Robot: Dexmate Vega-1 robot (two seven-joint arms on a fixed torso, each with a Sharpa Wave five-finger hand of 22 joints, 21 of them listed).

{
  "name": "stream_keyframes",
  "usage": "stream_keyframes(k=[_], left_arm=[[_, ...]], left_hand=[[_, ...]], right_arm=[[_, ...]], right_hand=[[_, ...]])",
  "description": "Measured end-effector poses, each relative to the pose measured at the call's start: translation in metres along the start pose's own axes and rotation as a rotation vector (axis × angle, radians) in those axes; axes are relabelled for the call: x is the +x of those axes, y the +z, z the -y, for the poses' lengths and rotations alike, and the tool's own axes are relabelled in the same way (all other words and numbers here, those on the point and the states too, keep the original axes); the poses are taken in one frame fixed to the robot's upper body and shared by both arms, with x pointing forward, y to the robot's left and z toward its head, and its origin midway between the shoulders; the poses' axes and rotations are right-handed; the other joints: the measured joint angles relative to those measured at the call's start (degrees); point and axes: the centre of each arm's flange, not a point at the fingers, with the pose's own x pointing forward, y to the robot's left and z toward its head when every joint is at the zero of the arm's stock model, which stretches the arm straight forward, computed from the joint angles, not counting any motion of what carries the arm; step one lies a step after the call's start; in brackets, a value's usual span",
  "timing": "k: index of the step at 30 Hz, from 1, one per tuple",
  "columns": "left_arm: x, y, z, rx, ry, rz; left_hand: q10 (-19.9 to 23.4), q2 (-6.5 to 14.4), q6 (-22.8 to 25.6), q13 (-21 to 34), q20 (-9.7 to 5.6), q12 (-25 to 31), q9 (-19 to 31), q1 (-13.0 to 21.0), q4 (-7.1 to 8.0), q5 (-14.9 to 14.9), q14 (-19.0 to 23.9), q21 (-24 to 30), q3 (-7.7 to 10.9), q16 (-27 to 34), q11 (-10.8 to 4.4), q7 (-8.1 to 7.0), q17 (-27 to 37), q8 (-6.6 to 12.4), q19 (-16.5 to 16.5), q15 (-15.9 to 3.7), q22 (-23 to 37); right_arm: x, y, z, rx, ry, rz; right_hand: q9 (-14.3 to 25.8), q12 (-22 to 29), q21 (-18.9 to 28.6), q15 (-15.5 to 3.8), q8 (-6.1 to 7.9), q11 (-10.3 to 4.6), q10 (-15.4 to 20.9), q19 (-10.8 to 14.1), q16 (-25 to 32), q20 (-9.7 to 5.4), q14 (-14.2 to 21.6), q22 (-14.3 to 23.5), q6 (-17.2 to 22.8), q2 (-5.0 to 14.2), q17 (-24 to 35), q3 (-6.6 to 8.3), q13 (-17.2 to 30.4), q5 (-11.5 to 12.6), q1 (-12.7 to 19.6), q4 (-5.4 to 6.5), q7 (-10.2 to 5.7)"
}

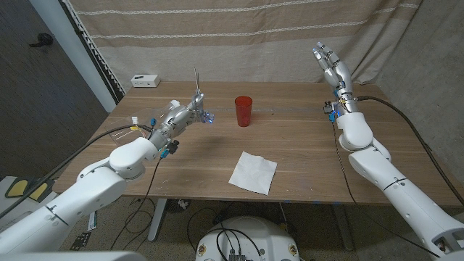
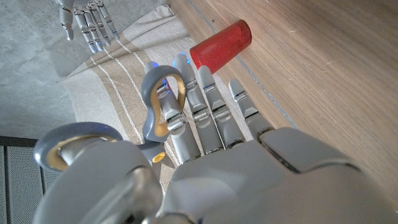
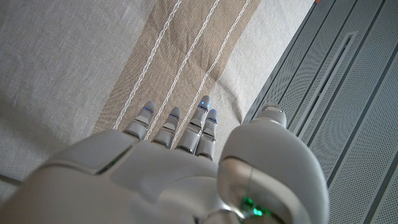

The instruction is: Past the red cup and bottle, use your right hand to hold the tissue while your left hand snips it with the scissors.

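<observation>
My left hand (image 1: 176, 118) holds the grey-handled scissors (image 1: 196, 90) above the table's left part, blades pointing up. The left wrist view shows the scissors' handle loops (image 2: 163, 102) in that hand (image 2: 211, 130), with the red cup (image 2: 221, 43) beyond the fingertips. The red cup (image 1: 244, 111) stands upright at the table's middle back, just right of the left hand. A white tissue (image 1: 254, 172) lies flat near the front edge, with no hand touching it. My right hand (image 1: 332, 65) is raised high over the back right corner, fingers straight and apart, holding nothing; its fingers (image 3: 177, 127) point at the curtain.
A small white box (image 1: 145, 80) sits at the table's back left corner. A striped beige curtain (image 1: 254, 36) hangs behind the wooden table (image 1: 304, 152). A dark panel (image 1: 43, 80) stands at the left. My raised right hand (image 2: 87, 22) also appears in the left wrist view.
</observation>
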Motion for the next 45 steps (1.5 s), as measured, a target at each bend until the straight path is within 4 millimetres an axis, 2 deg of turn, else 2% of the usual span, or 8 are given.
stream_keyframes(k=[16, 29, 33, 36, 45], left_arm=[[-0.0002, 0.0014, -0.0018, 0.045, -0.055, -0.068], [-0.0015, 0.0037, -0.0061, 0.075, -0.078, -0.1], [-0.0021, 0.0041, -0.0073, 0.08, -0.082, -0.106], [-0.0025, 0.0043, -0.008, 0.082, -0.086, -0.11], [-0.0033, 0.0041, -0.009, 0.087, -0.092, -0.119]], left_hand=[[-0.44, 0.0, -0.22, -0.53, -0.22, 0.04, 0.52, 0.0, 0.0, 0.21, 0.0, -0.44, 0.0, -0.43, -0.44, -0.22, -0.01, -0.22, -0.22, 0.0, 0.22], [-0.43, 0.0, -0.22, -1.01, -0.21, 0.16, 0.54, 0.0, 0.0, 0.49, -0.01, -0.44, 0.0, -0.43, -0.43, -0.22, 0.26, -0.2, -0.21, 0.0, 0.21], [-0.43, 0.23, -0.22, -1.16, -0.21, 0.27, 0.8, 0.23, 0.0, 0.49, 0.16, -0.44, 0.0, -0.43, -0.43, -0.22, 0.26, -0.39, -0.21, 0.1, 0.21], [-0.43, 0.23, -0.22, -1.61, -0.21, 0.27, 0.79, 0.23, 0.0, 0.49, 1.77, -0.85, 0.0, 0.01, -0.42, -0.22, 0.26, -0.4, -0.22, -0.33, 0.21], [-0.1, 0.23, 0.0, -2.39, -0.53, 0.26, 0.63, 0.23, 0.0, 0.49, 1.85, -1.06, 0.0, 0.01, -0.1, 0.0, 0.26, -0.72, 0.1, -0.41, 0.2]], right_arm=[[-0.0019, -0.0022, 0.0026, -0.004, 0.0, -0.008], [-0.0032, -0.0053, 0.0028, -0.01, 0.014, -0.015], [-0.0036, -0.0061, 0.0022, -0.007, 0.025, -0.019], [-0.0049, -0.0074, 0.0019, -0.009, 0.03, -0.025], [-0.0072, -0.0085, 0.0014, -0.022, 0.042, -0.033]], right_hand=[[0.0, 0.0, 0.01, 0.05, 0.0, -0.01, -0.01, -0.21, 0.0, 0.21, -0.06, 0.0, 0.0, -0.32, 0.01, 0.0, 0.0, 0.0, -0.32, 0.0, 0.0], [0.0, -0.5, -0.22, 0.03, 0.0, 0.0, -1.46, -0.43, -0.38, 0.43, -1.27, 0.0, -1.27, -0.32, 0.01, -0.21, 0.0, 0.22, -0.32, -0.21, -0.19], [0.0, -0.67, 0.26, -0.14, 0.0, 0.1, -1.97, 1.82, -0.39, 2.67, -1.58, 0.0, -2.19, -0.68, 0.02, -0.12, 0.0, 0.44, 0.05, -0.76, 0.08], [0.0, -0.66, 0.27, -0.21, 0.0, 0.1, -1.96, 1.84, -0.39, 3.5, -1.65, 0.0, -2.16, -0.75, 0.02, -0.33, 0.0, 0.44, 0.16, -0.97, 0.1], [0.0, -0.67, -0.01, -0.02, 0.0, 0.1, -1.96, 0.88, -0.39, 2.54, -2.08, 0.0, -2.48, -0.76, 0.02, -0.39, 0.0, 0.44, 0.77, -1.03, -0.22]])
